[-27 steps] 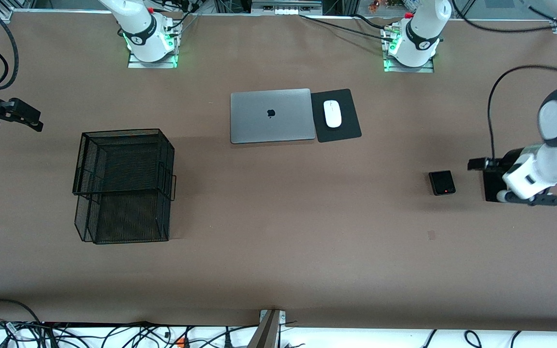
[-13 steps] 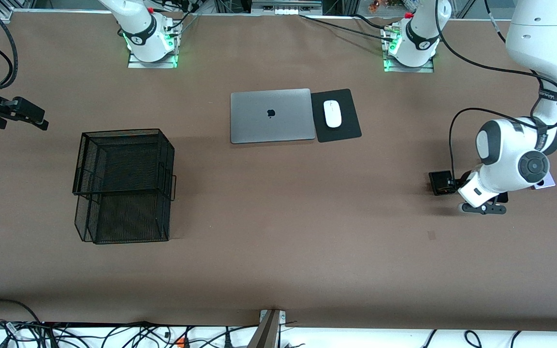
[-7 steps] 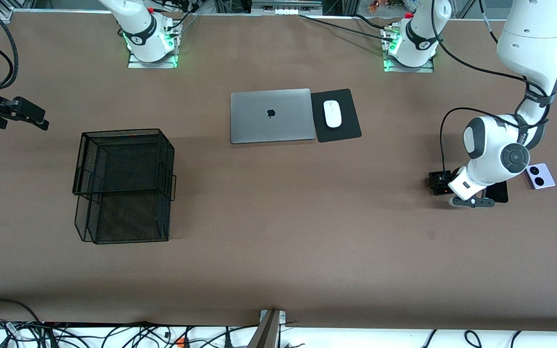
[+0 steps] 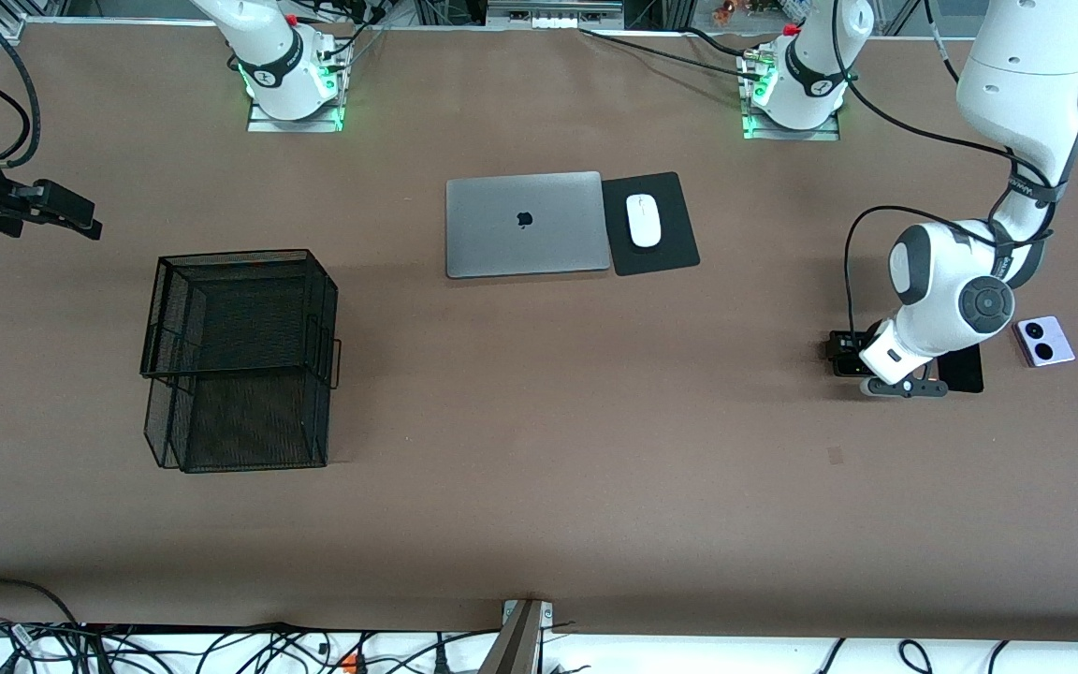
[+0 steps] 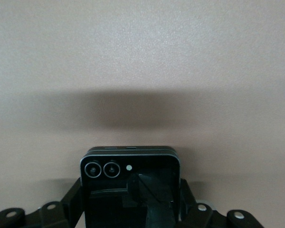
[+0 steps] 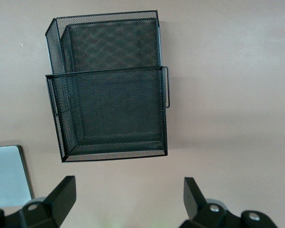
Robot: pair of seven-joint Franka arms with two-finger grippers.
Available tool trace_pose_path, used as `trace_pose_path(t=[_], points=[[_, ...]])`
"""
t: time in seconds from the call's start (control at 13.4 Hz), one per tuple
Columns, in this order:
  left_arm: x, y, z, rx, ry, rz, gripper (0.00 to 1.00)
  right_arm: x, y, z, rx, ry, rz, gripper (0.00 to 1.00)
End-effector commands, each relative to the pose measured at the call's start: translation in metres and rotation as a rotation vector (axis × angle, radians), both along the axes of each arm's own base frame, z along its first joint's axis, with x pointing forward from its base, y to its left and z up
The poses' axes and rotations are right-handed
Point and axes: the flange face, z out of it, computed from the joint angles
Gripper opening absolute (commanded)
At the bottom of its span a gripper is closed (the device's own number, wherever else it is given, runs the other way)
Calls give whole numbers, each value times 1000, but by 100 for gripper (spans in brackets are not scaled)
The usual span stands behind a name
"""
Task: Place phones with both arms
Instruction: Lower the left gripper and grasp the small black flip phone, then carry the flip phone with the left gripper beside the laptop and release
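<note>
While the flat brown matte surface (image 4: 539,487) spans the whole front view, its upper edge carries the two arm bases, and loose black cables lie along the white strip at its lower edge. The closed grey metal laptop (image 4: 527,224) serves as landmark. A white oval mouse (image 4: 644,220) rests on a black rectangular mouse pad (image 4: 649,223) touching the laptop on the side toward the left arm's end. A black wire-mesh two-tier basket (image 4: 240,359) stands nearer to the front camera than the laptop, toward the right arm's end.

All three phones lie nearer to the camera than the laptop, toward the left arm's end. The small squarish dark folded phone (image 5: 129,187) lies closest to the laptop; the long slim black slab phone (image 4: 963,371) and the small squarish lilac-white folded phone with two black lenses (image 4: 1044,341) lie further toward that end.

The left claw (image 5: 131,213) is low over the dark folded phone, fingers wide, one on each side of it. The right claw (image 6: 128,197), fingers wide and empty, waits above the surface at the right arm's end.

Compared with two seconds ago, the left arm has shifted toward the laptop, from over the slab phone to over the dark folded phone, uncovering the lilac-white phone. The right claw has moved only slightly.
</note>
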Motion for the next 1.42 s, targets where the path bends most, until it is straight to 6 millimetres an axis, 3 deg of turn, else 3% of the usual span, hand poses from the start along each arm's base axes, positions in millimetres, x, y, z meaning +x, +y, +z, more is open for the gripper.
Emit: trace_pose_path(t=[0.0,0.22,0.3,0.52,0.67,0.75,1.04,1.19,1.34], points=[[2,-6,8,-13,38,8,17,0,-4,3,-33,1,13,100],[33,-20,49,-30,117,-7,17,1,-4,3,-35,-10,14,100],[44,-36,68,-36,142,-6,17,2,-4,4,-35,-15,14,100],[77,-105,133,-36,156,24,18,2,-5,4,-32,-18,44,100],[86,-176,168,-15,132,31,17,2,-5,4,-30,-17,41,100],[85,-207,171,-3,121,61,18,2,-4,4,-31,-17,37,100],[71,-333,145,-65,140,128,18,4,-5,0,-23,-15,31,100],[63,-389,110,-79,108,91,22,5,-4,0,-23,-15,34,100],[55,-420,79,-103,61,73,22,5,-3,0,-20,-19,33,100]])
